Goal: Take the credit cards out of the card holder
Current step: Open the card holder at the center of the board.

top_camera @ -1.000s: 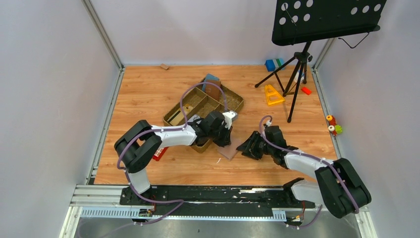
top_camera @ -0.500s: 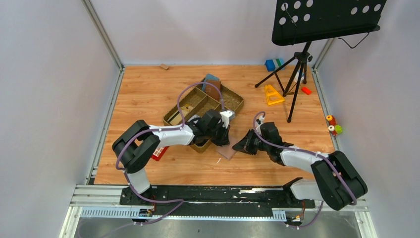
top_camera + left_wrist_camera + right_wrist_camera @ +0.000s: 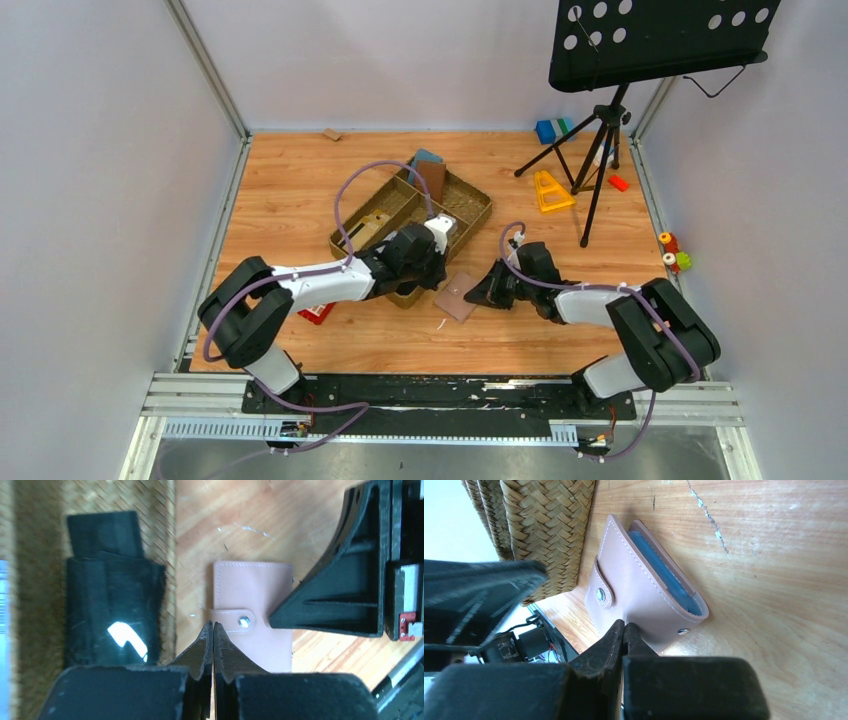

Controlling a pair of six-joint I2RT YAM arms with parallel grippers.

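the card holder (image 3: pixel 457 296) lay flat on the wooden bench (image 3: pixel 300 190), just beside the near corner of the woven tray (image 3: pixel 470 205) and between the two arms. it was folded shut, tan side up, with the closing tab (image 3: pixel 232 620) wrapped across it and a metal snap showing on the tab. from the right wrist a strip of blue-grey lining showed along its open edge.

the left fingers (image 3: pixel 213 626) were pressed tightly together, with no gap between them and nothing clearly in their grip. their tips hung in the air short of the holder, clear of the tab. the right fingers (image 3: pixel 624 625) were likewise closed flat against each other, tips up against the holder's edge on the opposite side, with nothing between them.

inside the tray, a black wallet (image 3: pixel 115 610) lay on the weave near the left fingers.
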